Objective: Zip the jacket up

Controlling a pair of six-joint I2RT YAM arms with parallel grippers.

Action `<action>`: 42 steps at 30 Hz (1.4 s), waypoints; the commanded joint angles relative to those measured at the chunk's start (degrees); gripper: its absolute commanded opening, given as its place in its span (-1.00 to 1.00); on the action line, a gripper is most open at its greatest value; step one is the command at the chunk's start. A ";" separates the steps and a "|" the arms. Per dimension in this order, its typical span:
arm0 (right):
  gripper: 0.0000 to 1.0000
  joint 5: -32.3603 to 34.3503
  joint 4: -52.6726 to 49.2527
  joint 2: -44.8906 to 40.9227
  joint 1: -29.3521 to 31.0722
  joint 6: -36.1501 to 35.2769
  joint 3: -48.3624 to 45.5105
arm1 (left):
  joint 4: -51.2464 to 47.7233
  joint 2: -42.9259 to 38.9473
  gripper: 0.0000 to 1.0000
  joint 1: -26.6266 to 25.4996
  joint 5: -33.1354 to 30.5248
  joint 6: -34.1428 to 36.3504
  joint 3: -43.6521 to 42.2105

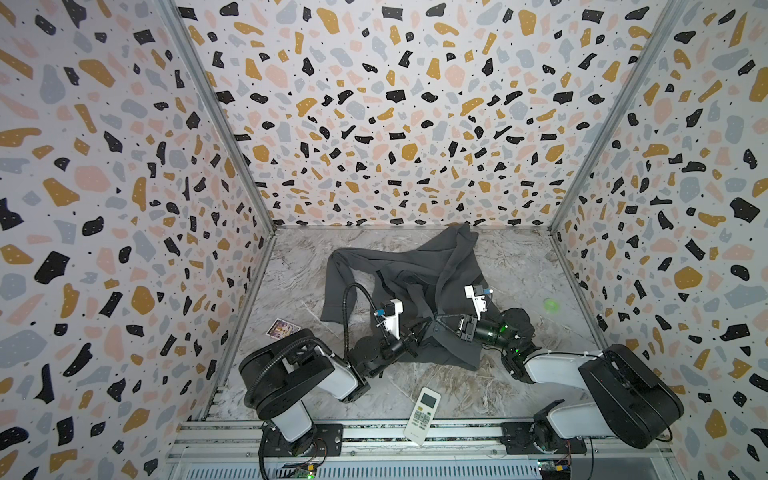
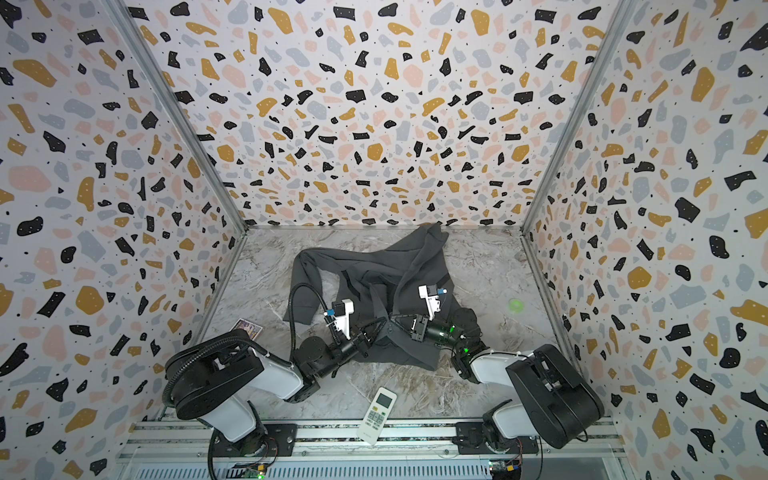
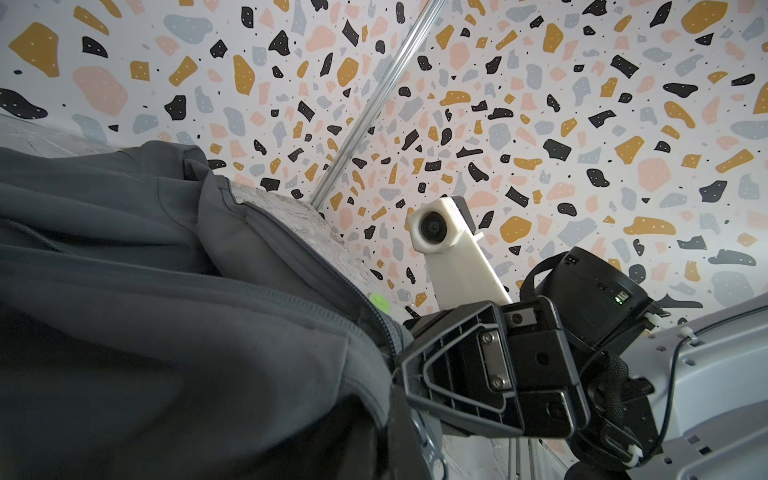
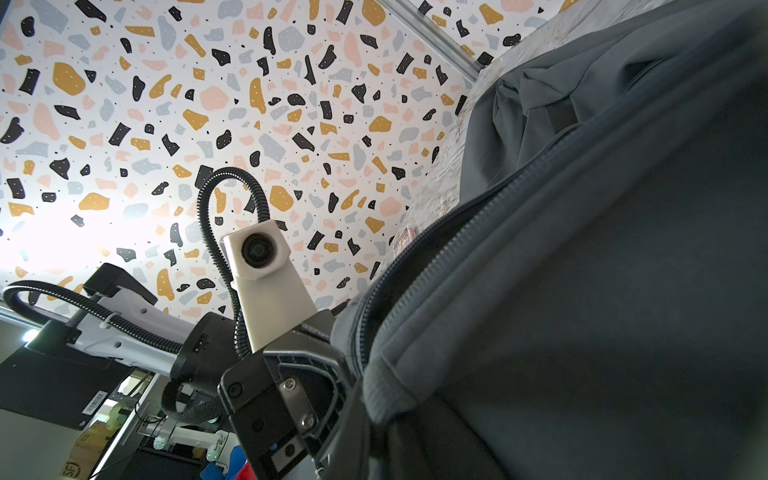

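Observation:
The dark grey jacket (image 1: 424, 270) lies crumpled in the middle of the marble table, shown in both top views, with one sleeve (image 2: 303, 286) trailing to the left. My left gripper (image 1: 424, 329) and right gripper (image 1: 441, 320) meet tip to tip at its near edge. Each is shut on fabric beside the zip. In the left wrist view the zip's teeth (image 3: 299, 266) run down to the right gripper's fingers (image 3: 419, 395). In the right wrist view the zip (image 4: 419, 249) gapes open above the left gripper's fingers (image 4: 332, 374). The slider is hidden.
A white remote control (image 1: 422, 415) lies near the front rail (image 1: 365, 432). A small printed card (image 1: 282, 328) sits by the left wall and a green round thing (image 1: 551, 305) at the right. Patterned walls enclose three sides.

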 commanded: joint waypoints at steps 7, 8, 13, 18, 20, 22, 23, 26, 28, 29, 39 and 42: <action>-1.00 -1.71 4.02 1.42 -0.50 -0.57 4.60 | 16.85 -1.20 -1.00 -1.14 1.93 -0.66 -1.13; -1.00 -1.80 4.28 1.66 -0.50 -0.45 4.81 | 16.85 -1.12 -1.00 -1.15 1.93 -0.81 -1.17; -1.00 -2.41 5.22 2.67 -0.64 -0.44 5.40 | 16.85 -0.94 -1.00 -1.20 2.15 -1.46 -1.43; -1.00 -2.59 6.09 3.23 -1.01 -0.07 5.22 | 16.85 -0.69 -1.00 -1.24 2.50 -2.37 -1.92; -1.00 -2.37 6.40 3.24 -1.12 -0.01 5.18 | 16.85 -0.42 -1.00 -1.22 2.80 -3.06 -2.09; -1.00 -2.24 6.42 3.28 -1.21 0.04 5.33 | 16.85 -0.11 -1.00 -1.17 3.26 -3.96 -2.09; -1.00 -2.24 6.42 3.27 -1.20 -0.03 5.40 | 16.85 0.02 -1.00 -1.19 3.44 -4.28 -2.09; -1.00 -2.21 6.42 3.55 -1.38 -0.11 5.62 | 16.85 0.03 -1.00 -1.24 3.43 -4.74 -2.52; -1.00 -2.24 6.24 3.59 -1.37 -0.01 5.79 | 16.85 -0.06 -1.00 -1.26 3.29 -4.81 -2.93; -1.00 -2.24 6.23 3.59 -1.38 -0.03 5.87 | 16.85 -0.06 -1.00 -1.31 3.33 -4.96 -3.05; -0.55 -5.14 -6.55 0.81 -0.97 -1.66 7.37 | 16.85 1.77 -1.00 -1.35 4.59 -7.51 -3.32; -0.48 -5.09 -13.89 -1.49 -0.16 -4.56 7.88 | 16.85 2.22 -1.00 -1.46 4.80 -7.68 -3.41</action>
